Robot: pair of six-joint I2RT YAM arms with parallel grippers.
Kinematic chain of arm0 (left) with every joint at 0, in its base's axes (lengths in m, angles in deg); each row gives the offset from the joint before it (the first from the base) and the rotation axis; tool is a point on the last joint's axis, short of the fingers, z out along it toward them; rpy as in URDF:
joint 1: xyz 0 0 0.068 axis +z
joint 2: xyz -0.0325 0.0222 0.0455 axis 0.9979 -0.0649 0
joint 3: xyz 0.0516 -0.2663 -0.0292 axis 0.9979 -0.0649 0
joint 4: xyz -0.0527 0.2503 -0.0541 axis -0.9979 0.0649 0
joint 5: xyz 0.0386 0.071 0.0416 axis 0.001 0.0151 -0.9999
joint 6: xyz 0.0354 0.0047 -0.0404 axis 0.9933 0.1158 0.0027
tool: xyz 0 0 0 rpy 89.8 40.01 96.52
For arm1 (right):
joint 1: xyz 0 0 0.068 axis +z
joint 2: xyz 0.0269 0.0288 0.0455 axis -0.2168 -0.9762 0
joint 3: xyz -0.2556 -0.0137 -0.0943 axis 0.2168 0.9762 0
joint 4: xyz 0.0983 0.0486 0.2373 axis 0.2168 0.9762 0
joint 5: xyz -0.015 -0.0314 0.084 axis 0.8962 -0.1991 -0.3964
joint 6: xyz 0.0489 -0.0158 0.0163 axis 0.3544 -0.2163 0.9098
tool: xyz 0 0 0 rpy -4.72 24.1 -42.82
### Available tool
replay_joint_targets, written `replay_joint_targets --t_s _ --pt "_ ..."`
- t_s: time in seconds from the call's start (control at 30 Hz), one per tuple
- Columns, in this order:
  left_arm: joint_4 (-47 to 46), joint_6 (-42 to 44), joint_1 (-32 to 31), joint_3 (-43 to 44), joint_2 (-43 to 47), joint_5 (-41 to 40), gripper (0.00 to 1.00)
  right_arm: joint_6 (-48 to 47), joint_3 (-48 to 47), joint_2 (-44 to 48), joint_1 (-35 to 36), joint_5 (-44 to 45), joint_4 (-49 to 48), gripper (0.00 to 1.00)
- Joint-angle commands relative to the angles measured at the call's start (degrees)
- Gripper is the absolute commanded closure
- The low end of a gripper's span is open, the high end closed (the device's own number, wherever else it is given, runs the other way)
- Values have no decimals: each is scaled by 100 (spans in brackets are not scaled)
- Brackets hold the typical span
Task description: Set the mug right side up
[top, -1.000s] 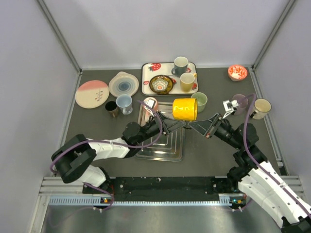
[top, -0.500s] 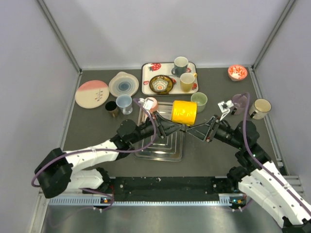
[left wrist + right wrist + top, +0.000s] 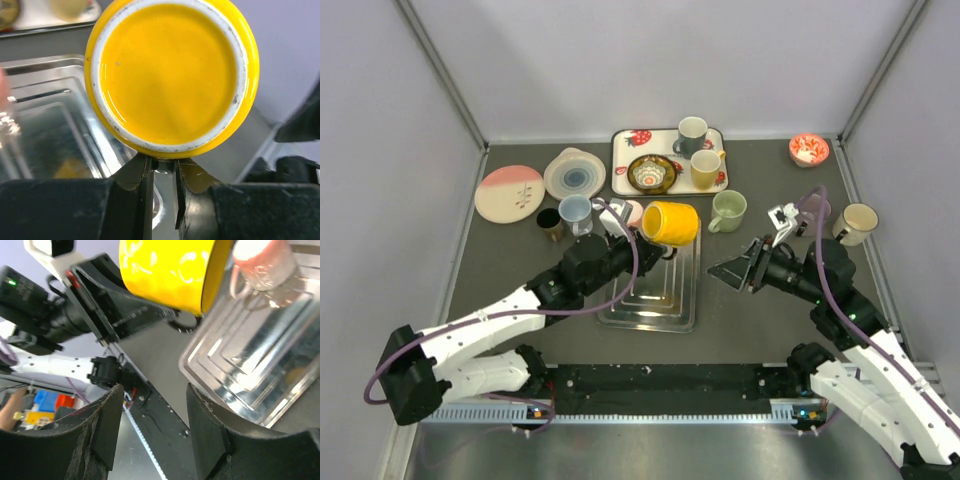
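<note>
The yellow mug (image 3: 670,222) is held up over the 12 o'clock end of the metal tray (image 3: 620,318), in the middle of the dark worktop (image 3: 510,265). It is tipped over on its side rather than upright. In the left wrist view its flat base, ringed by a pale unglazed foot, faces the camera. The left hand (image 3: 646,238) has hold of it. Its two fingers (image 3: 144,192) are pinched almost together on a thin part at the mug's lower edge, though which part of the mug that is cannot be told. The right hand (image 3: 735,270) sits at about 4 o'clock from the mug, clear of it. Its fingers (image 3: 102,432) are about half open with nothing between them, and the mug shows above and beyond them in its own view. A pink cup (image 3: 626,212) sits just beside the mug at 9 o'clock, at the tray's far corner. A green mug (image 3: 730,208) stands on the worktop at about 2 o'clock.
</note>
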Motion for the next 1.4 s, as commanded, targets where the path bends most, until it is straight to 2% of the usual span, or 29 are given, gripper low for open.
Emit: replay_joint_targets --t_s 0.0,0.1,0.33,0.8,1.03,1.37 --pt "955 830 18 834 -160 -1378 100 -685 -414 142 61 747 985 47" --pt "1588 840 18 1193 -598 -1905 100 -835 -467 221 69 1257 1512 47" --pt "2125 981 -17 1985 -1906 -2065 100 -941 -511 247 70 2188 2207 47" --pt "3391 700 -9 3831 -4237 -2803 100 -1037 -432 423 70 2471 2497 47" --pt "3742 647 254 4323 -4844 -2408 100 -1055 -476 537 70 2515 2594 47" --pt "3857 735 519 4535 -5187 -2347 100 -1082 -441 546 69 2603 2638 46"
